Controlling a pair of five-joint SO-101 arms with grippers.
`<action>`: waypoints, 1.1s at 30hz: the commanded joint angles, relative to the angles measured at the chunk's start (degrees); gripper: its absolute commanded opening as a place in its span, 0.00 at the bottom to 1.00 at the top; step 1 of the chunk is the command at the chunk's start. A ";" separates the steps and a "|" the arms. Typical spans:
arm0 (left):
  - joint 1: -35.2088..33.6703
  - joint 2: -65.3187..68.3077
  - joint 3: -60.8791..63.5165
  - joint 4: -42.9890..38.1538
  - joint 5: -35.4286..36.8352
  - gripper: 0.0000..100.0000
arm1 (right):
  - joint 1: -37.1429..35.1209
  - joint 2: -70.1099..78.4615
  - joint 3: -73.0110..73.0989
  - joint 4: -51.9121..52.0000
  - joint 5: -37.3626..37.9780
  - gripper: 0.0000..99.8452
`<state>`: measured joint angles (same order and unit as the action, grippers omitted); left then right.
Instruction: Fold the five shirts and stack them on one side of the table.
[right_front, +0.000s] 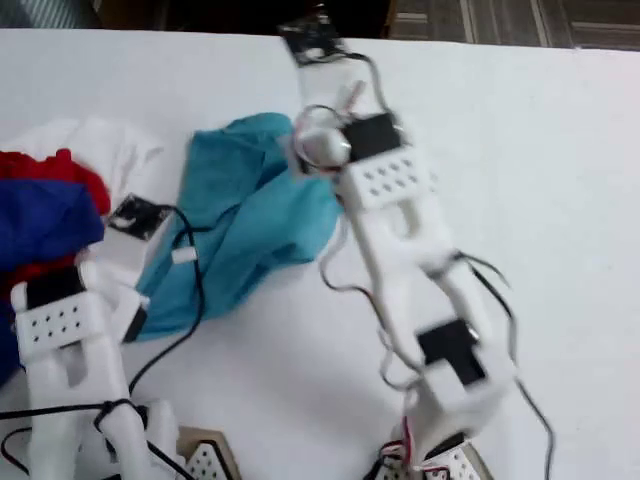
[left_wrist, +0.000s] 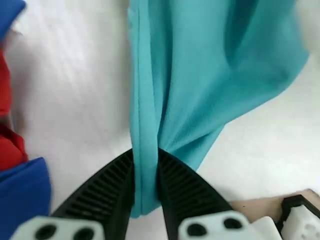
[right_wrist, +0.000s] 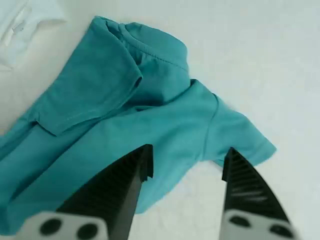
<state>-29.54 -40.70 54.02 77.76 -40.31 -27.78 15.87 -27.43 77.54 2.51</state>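
Observation:
A teal shirt (right_front: 250, 225) lies crumpled left of the table's middle. My left gripper (right_front: 138, 312) is at its near-left end, shut on a bunched fold of the teal shirt (left_wrist: 200, 75); the cloth runs between the black fingers (left_wrist: 112, 190). My right gripper (right_wrist: 189, 157) stands open above the teal shirt (right_wrist: 150, 115), close to its collar and one sleeve, holding nothing. In the high view that right gripper (right_front: 305, 160) is at the shirt's far-right edge.
A pile of a white shirt (right_front: 100, 145), a red shirt (right_front: 50, 170) and a blue shirt (right_front: 45, 225) sits at the left edge. Cables (right_front: 195, 290) trail over the teal cloth. The right half of the white table (right_front: 540, 180) is bare.

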 joint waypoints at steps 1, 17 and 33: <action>-0.88 -1.93 1.19 -1.05 -0.26 0.03 | -1.80 11.65 -14.59 1.10 -3.08 0.23; -0.97 -1.93 1.36 -1.14 -0.18 0.03 | -7.16 43.74 -50.20 6.37 -4.57 0.23; -0.97 -1.93 1.36 -1.05 0.00 0.03 | -5.93 52.79 -57.67 0.84 -4.31 0.23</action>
<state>-29.89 -41.58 55.60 77.23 -40.31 -33.93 69.32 -82.64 79.65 -1.71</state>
